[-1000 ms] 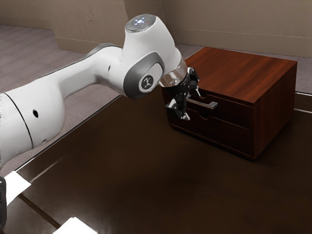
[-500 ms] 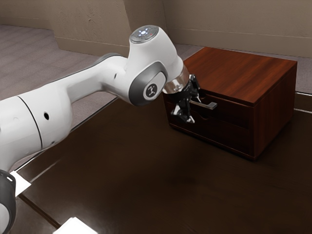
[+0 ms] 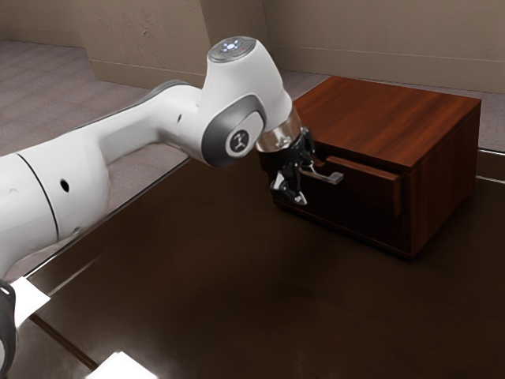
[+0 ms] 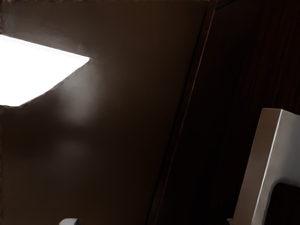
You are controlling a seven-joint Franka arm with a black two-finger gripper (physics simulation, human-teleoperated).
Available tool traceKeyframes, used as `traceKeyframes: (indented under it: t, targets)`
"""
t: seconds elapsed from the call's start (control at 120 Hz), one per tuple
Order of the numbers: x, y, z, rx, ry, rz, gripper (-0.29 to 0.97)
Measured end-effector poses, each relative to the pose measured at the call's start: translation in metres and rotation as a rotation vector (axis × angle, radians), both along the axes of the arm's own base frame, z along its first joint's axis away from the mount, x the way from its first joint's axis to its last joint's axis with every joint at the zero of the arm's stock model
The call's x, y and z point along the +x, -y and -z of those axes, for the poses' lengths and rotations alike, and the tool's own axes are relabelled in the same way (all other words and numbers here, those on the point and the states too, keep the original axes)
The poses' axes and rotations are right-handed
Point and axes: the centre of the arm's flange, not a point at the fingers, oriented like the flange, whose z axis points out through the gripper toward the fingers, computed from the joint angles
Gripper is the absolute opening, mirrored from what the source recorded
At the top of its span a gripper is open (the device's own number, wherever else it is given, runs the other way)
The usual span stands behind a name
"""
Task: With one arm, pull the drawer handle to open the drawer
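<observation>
Pincer [image 3: 293, 169] at metal handle [image 3: 330, 177] of upper drawer [image 3: 367, 188], at handle's end nearer arm. Fingers spread apart, nothing clamped; handle post sits just beside one finger. Upper drawer stands part-way out of wooden cabinet [image 3: 394, 118], front proud of lower one. Cabinet sits on dark tabletop [image 3: 237, 300], toward exterior view's right.

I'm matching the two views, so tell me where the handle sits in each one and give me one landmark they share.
Exterior view: the handle is the silver bar on the drawer front, right beside the gripper, near the picture's middle.
Wrist view: the handle is the pale bar close to the hand, against the dark drawer front.
Shared landmark: the drawer front behind the handle.
</observation>
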Motion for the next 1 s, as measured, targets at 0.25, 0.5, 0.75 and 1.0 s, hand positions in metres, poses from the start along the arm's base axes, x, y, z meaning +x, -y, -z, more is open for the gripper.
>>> traceKeyframes:
  t: [0.25, 0.5, 0.75, 1.0]
  targets:
    - [-0.02, 0.0, -0.01, -0.003, -0.062, -0.019, 0.38]
    - [-0.039, 0.002, -0.015, -0.004, -0.122, -0.032, 0.4]
    - [-0.066, 0.003, -0.013, 0.027, -0.196, -0.028, 0.4]
    - [-0.097, 0.003, -0.021, 0.059, -0.241, -0.028, 0.41]
